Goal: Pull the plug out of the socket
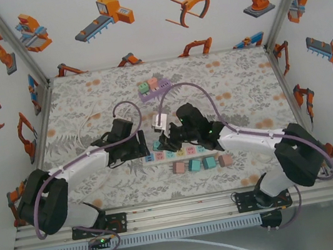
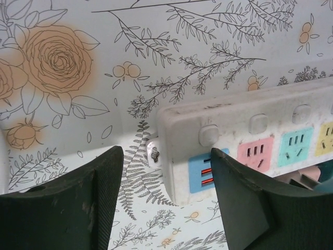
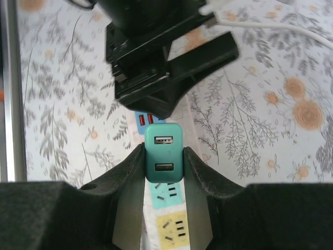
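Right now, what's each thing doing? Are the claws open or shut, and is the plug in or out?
right gripper: shut on the teal plug.
teal plug: held above the power strip, apparently pulled out.
power strip: flat on the table; pink socket and teal socket empty.
left gripper: open, at the power strip's end.
white cable: lying loose on the table.
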You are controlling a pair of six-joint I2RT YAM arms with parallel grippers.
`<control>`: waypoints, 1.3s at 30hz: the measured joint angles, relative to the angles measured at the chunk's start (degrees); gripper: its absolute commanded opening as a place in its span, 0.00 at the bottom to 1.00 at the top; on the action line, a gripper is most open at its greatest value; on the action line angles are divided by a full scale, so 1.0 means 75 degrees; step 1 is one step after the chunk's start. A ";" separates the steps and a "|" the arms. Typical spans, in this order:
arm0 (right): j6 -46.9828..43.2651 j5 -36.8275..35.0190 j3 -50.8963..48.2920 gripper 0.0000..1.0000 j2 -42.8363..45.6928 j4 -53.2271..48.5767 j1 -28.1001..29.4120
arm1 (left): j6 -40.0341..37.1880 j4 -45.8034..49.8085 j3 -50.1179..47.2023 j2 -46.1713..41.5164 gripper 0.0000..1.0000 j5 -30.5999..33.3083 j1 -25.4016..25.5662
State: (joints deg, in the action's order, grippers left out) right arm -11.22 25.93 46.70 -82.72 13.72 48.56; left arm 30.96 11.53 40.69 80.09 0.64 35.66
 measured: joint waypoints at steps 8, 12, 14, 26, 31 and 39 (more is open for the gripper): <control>0.3212 -0.2238 -0.0991 0.11 0.1087 0.1355 0.0624 | -0.0195 0.0312 0.0099 -0.0784 0.68 -0.0009 -0.0026; 0.4514 -0.3506 -0.1276 0.11 0.1451 0.1402 0.1134 | -0.0376 0.0554 0.0102 -0.1851 0.68 -0.0029 -0.0032; 0.5103 -0.4039 -0.1378 0.11 0.1591 0.1335 0.1355 | -0.0539 0.0723 0.0108 -0.2425 0.68 -0.0073 -0.0032; 0.8979 -0.6924 -0.2343 0.11 0.1568 0.1367 0.2946 | -0.2028 0.2416 0.1072 -0.4622 0.84 -0.1128 -0.0029; 1.0384 -0.7676 -0.2442 0.12 0.0804 0.1853 0.3410 | -0.3188 0.3302 0.1588 -0.4911 0.97 -0.1553 -0.0017; 1.1762 -0.8128 -0.2442 0.14 -0.0434 0.2331 0.3582 | -0.5202 0.4188 0.1381 -0.6006 0.99 -0.2361 0.0102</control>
State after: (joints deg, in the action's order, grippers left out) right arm 76.99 -35.03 28.38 -85.97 31.20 75.42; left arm -8.05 42.94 51.05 35.05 -17.06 36.42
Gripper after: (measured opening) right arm 0.332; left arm 0.995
